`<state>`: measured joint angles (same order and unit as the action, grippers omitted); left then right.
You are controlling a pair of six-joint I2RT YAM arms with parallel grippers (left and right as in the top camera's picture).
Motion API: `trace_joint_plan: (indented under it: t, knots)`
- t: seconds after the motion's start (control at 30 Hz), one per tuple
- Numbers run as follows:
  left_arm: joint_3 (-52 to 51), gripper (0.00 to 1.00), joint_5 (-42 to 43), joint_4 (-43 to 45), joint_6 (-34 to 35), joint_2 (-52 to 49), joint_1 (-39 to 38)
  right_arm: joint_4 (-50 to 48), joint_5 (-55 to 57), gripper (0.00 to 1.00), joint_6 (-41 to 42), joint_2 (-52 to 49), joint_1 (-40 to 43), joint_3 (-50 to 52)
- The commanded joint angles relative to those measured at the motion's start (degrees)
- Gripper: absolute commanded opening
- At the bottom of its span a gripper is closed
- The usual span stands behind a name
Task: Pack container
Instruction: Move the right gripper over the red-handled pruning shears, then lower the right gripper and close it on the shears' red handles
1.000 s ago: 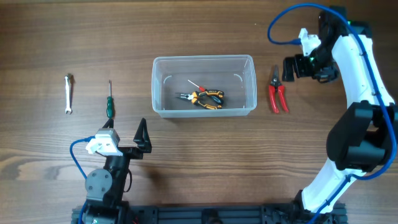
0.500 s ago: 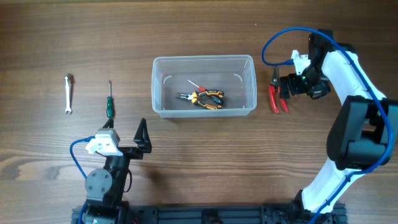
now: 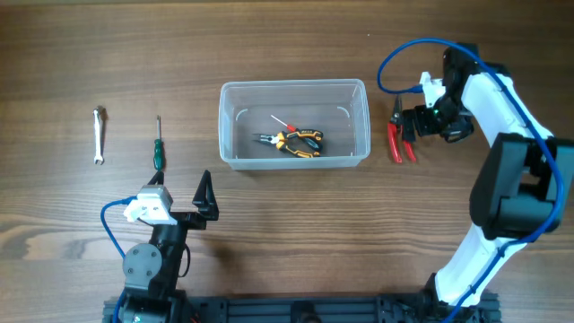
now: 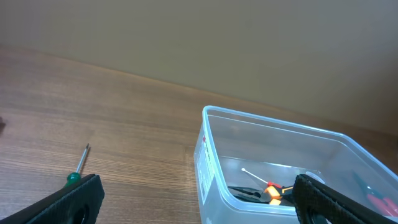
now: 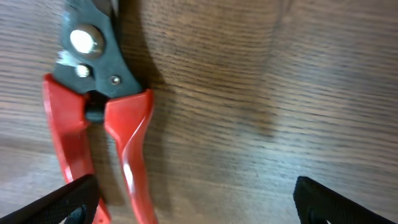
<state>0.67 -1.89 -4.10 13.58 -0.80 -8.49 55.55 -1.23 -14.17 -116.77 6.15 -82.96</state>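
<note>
A wrench (image 3: 100,135), a green-handled screwdriver (image 3: 157,146) and the empty, wide-spread left end effector (image 3: 182,196) sit at the left of the tabletop (image 3: 296,260). The clear container (image 3: 294,87) sits centre, holding orange-and-black pliers (image 3: 292,142); its red marking (image 4: 200,146) is unreadable. Right of it, the right end effector (image 5: 195,204) gapes wide over red-handled snips (image 3: 400,136).

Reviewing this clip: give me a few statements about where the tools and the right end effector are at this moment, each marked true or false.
1. The orange-and-black pliers lie inside the clear plastic rectangular container. True.
2. The red-handled cutters are in the container. False: they lie on the wooden table, outside it.
3. The right end effector is shut on the cutters. False: its jaws stand open over them.
4. The green-handled screwdriver lies on the table outside the container. True.
</note>
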Motion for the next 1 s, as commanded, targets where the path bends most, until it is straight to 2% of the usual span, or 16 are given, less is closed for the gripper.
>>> trace_joint_plan:
  t: [0.0, 0.57, 0.97]
  knots:
    - [-0.35, 1.0, -0.57, 0.15, -1.2, 0.42, 0.42, -0.61, -0.02, 1.0, -0.02, -2.69, -0.09, 0.17]
    - [-0.35, 1.0, -0.57, 0.15, -1.2, 0.42, 0.42, -3.02, 0.85, 1.0, -5.33, -2.95, -0.13, 0.17]
    - [-0.35, 1.0, -0.57, 0.15, -1.18, 0.42, 0.42, -3.43, 0.79, 1.0, -5.35, -3.04, -0.2, 0.17]
